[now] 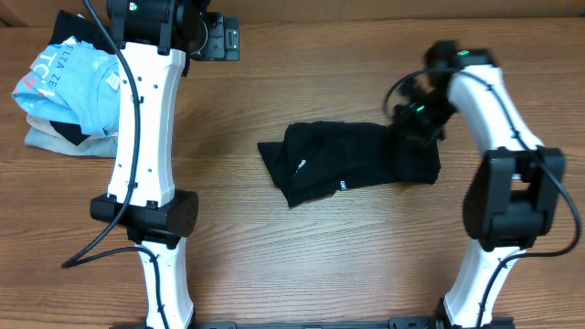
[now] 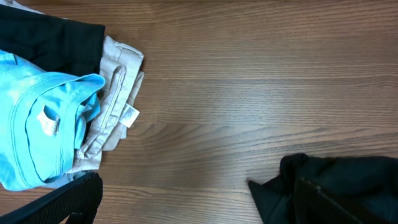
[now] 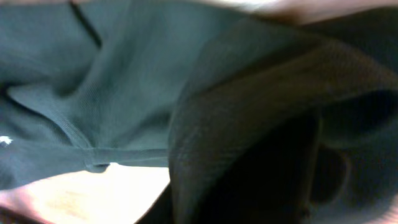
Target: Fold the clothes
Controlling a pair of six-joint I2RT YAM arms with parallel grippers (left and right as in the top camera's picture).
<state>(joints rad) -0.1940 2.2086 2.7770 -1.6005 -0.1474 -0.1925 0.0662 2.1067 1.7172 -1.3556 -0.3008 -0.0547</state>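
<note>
At mid frame the shirt (image 1: 347, 164) lies bunched on the bench (image 1: 302, 265), with the right gripper (image 1: 413, 128) at its edge; the left arm's jaws stand wide open, but I cannot tell how the right arm's stand.

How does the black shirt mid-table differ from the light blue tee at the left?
The black shirt is plain but for small white marks; the light blue tee carries white lettering. The black shirt lies alone on the table; the tee tops a pile with beige garments. The right gripper is at the black shirt's end; none touches the tee. Both are rumpled fabric.
</note>
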